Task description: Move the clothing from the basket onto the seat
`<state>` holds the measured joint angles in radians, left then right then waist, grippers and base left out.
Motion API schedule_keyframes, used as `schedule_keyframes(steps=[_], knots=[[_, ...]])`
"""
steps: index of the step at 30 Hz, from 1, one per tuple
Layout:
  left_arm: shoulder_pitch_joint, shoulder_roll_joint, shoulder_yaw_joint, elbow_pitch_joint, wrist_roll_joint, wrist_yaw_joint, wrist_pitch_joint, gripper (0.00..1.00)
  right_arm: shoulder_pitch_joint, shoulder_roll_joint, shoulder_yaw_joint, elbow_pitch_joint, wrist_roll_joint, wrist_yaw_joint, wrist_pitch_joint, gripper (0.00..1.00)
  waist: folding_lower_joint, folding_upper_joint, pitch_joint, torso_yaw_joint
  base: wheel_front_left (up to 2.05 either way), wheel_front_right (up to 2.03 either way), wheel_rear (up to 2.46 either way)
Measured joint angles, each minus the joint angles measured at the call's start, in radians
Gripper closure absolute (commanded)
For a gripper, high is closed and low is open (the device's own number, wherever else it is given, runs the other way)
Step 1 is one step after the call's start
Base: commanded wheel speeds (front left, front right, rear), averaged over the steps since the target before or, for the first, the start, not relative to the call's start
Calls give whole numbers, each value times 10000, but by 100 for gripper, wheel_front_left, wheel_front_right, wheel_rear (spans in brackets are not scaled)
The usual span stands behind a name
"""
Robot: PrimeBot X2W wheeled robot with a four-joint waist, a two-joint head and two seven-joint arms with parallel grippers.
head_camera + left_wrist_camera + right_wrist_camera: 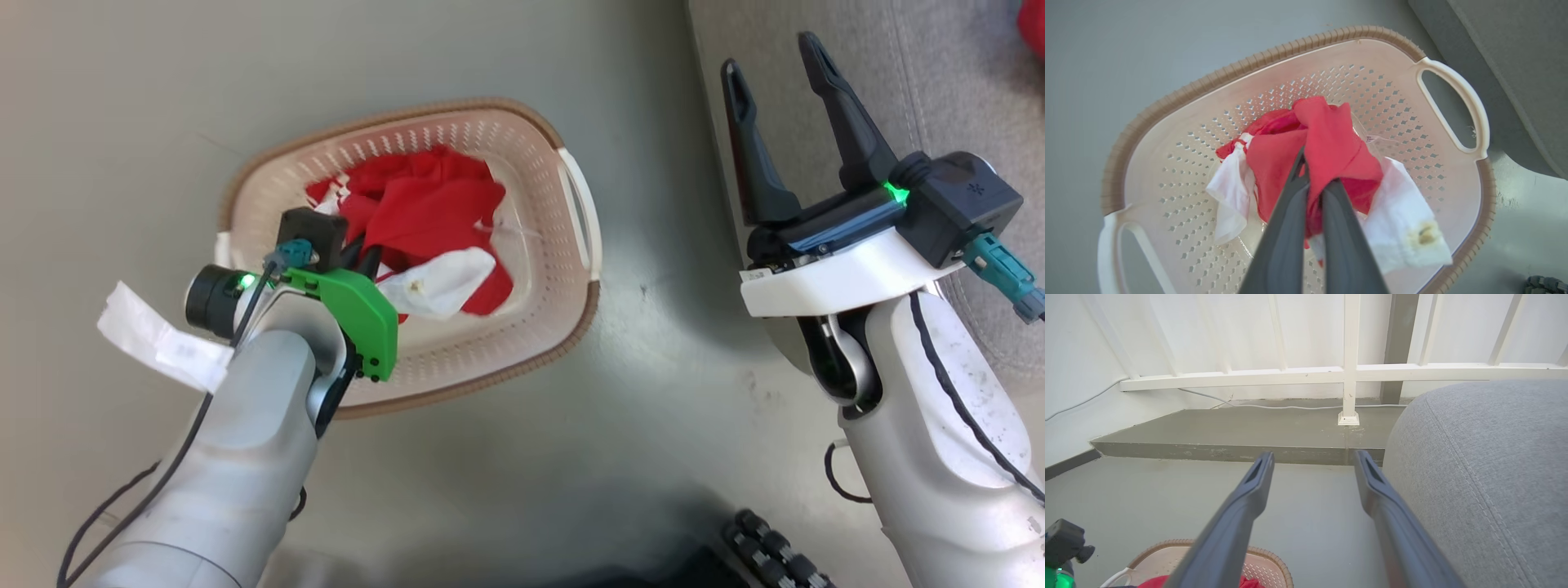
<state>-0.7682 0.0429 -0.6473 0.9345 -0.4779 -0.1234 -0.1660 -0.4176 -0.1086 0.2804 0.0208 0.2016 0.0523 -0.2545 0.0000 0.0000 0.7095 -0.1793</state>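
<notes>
The cream basket (571,269) with a brown rim stands on the grey floor, and red and white clothing (433,208) lies bunched inside it. My left gripper (365,257) reaches down into the basket. In the left wrist view my left gripper (1314,175) is shut on a fold of the red clothing (1331,139), which drapes over its fingertips, inside the basket (1208,81). My right gripper (771,57) is open and empty, held in front of the grey seat (947,90). The right wrist view shows my right gripper (1313,455) beside the seat (1486,465), to the right of the basket (1267,561).
A scrap of red fabric (1033,24) lies on the seat at the top right corner. Behind the floor are a raised concrete step (1229,433) and a white railing (1349,371) with a cable. A dark ribbed part (775,547) sits at the bottom edge.
</notes>
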Motion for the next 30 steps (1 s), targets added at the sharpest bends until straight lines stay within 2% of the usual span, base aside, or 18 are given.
schedule_keyframes(steps=[4, 16, 22, 30], knots=[[179, -10, 0, -65, -109, 0, -441, 100, 213, -113, -12, 249, 0, 0, 0, 0, 0, 0, -521, 235, 0, 0, 0], [915, -38, 150, -838, -886, -10, -765, 100, 954, -169, -69, 859, 21, 0, 0, 0, 0, 0, -2156, 835, 0, 0, 0], [1159, -50, 345, -1488, -1195, -10, -826, 100, 1355, -169, -52, 1120, 138, 0, 0, 0, 0, 0, -2955, 1071, 0, 0, 0], [1417, -52, 740, -3047, -1131, -10, -826, 100, 1941, -150, 86, 1429, 303, 2, 4, 0, 0, 0, -4073, 1310, 0, 0, 0]])
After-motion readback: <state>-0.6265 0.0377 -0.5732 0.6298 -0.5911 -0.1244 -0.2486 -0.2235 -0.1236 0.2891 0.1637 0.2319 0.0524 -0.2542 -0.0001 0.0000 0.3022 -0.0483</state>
